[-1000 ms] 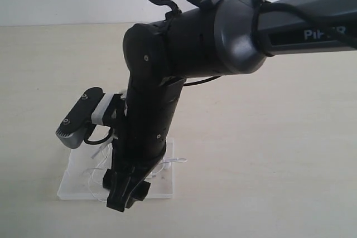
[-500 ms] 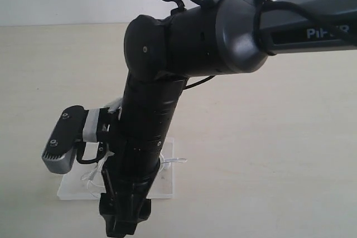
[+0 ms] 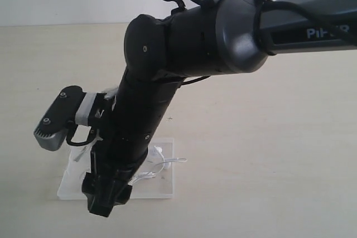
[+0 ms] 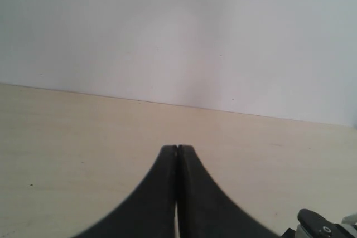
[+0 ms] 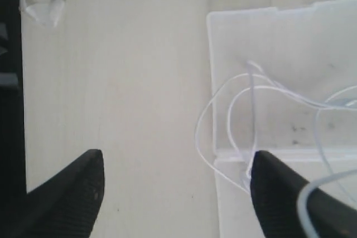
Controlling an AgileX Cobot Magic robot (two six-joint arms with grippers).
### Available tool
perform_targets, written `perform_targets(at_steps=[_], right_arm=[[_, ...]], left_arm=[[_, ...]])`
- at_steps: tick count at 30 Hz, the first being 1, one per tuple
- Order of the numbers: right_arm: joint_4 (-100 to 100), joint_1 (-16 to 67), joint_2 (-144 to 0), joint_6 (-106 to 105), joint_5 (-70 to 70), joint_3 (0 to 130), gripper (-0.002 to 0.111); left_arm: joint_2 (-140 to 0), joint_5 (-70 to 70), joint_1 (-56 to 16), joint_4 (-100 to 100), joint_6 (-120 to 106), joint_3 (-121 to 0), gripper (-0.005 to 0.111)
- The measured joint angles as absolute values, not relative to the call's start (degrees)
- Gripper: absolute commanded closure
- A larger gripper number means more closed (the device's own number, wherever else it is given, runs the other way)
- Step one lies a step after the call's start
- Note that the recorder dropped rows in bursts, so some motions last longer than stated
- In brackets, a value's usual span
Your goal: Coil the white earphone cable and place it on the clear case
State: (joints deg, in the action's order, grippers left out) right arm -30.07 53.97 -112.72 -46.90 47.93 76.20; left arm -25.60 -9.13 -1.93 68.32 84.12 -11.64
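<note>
- The white earphone cable [image 5: 249,90] lies in loose loops on the clear case [image 5: 290,37]. One loop spills over the case's edge onto the table [image 5: 128,82].
- Seen from the exterior view, the clear case [image 3: 162,185] sits flat on the table [image 3: 268,154], well away from the far edge where the wall rises. A short run of the cable [image 3: 166,164] shows beside the arm.
- The right gripper [image 5: 178,174] hovers over the case's edge with its jaws wide apart. One of its fingers [image 5: 273,190] is above the case, the other above bare table. Nothing is clamped between them, though a strand of cable crosses the finger above the case.
- The right arm [image 3: 184,43] reaches across the table and hides much of the case.
- The left gripper [image 4: 177,150] is closed on nothing, its jaws pressed together, and it points over bare table toward the wall [image 4: 178,37].
</note>
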Motion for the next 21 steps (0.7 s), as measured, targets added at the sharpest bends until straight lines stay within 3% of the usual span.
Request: perform_targets(at_steps=[21], right_arm=[[-47.9, 54.0, -112.7, -53.5, 48.9, 76.2, 0.039]], left_arm=[[-25.6, -9.2, -1.9, 68.3, 84.1, -11.6, 0.107]])
